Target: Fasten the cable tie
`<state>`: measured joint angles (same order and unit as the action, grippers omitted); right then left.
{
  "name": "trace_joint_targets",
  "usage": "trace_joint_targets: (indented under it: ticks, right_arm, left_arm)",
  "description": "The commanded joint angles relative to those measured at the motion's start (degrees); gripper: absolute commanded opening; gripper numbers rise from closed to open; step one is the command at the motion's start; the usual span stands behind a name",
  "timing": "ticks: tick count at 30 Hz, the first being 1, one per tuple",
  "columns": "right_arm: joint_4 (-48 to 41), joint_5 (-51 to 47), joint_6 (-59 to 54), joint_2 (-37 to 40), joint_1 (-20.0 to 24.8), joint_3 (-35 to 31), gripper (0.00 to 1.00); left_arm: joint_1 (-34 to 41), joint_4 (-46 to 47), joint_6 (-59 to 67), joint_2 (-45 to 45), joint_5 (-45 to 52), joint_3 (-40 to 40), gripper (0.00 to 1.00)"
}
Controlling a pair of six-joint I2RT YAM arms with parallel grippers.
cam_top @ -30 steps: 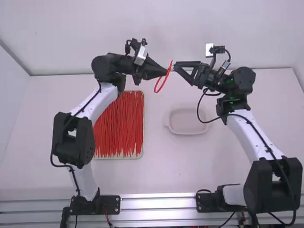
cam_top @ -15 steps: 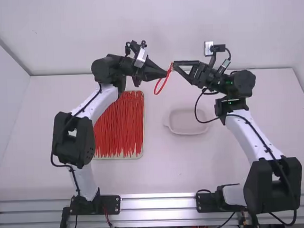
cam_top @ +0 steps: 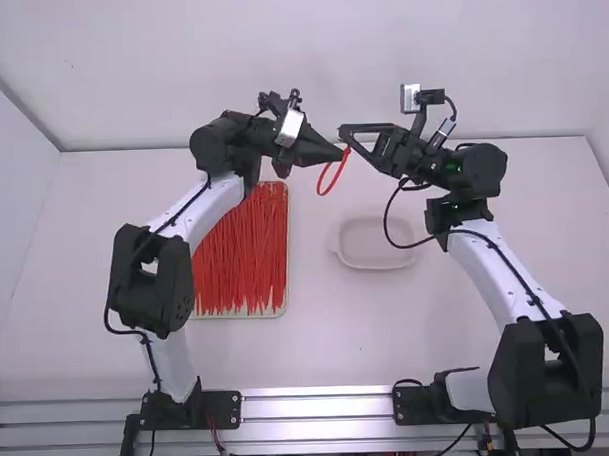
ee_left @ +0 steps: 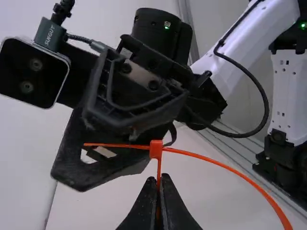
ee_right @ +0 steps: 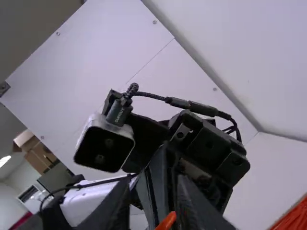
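Cable tie (ee_left: 156,149) held in the air above the white worktop (cam_top: 85,246), between the two arms and beyond the tray (cam_top: 238,315). The tie is a thin, smooth strip of red-orange plastic with a small square head. In the left wrist view, one length of strap runs straight down from the head, while the threaded part crosses it level and then sweeps away in a wide curve. In the high view the closed loop hangs slantwise below the fingertips, its long axis tilted toward the tray.

Left end effector (ee_left: 158,179): black tapered fingers pressed together on the strap just beneath the head. Right end effector (cam_top: 345,134): fingers parted, one on each side of the level tail.

The flat rectangular tray carries a dense bed of loose red ties (cam_top: 240,250) laid lengthwise. A shallow white dish (cam_top: 376,266) with rounded corners sits beside it, well apart from the loop, with bare worktop all round.
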<state>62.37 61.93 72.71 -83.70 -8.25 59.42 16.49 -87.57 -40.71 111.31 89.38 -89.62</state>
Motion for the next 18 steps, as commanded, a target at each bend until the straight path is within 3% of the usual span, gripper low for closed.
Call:
trace_joint_targets:
  ticks: [1, 4, 7, 18]
  right_arm:
    - [0.39, 0.52, 0.35, -0.26, 0.02, 1.27, 0.15]
    - [0.42, 0.87, 0.33, -0.26, 0.07, 1.27, 0.11]
    - [0.44, 1.11, -0.35, -0.26, 0.00, 1.27, 0.00]
    - [0.26, 1.51, -2.25, -0.26, 0.02, 1.27, 0.00]
  left_arm:
    - [-0.04, -0.39, 0.24, -0.96, -0.26, 0.24, 0.02]
    - [0.02, -0.37, 0.22, -0.96, -0.28, 0.24, 0.02]
    - [0.00, 0.57, 0.26, -0.96, -0.26, 0.24, 0.02]
    - [0.17, 2.93, 0.24, -0.96, -0.35, 0.24, 0.02]
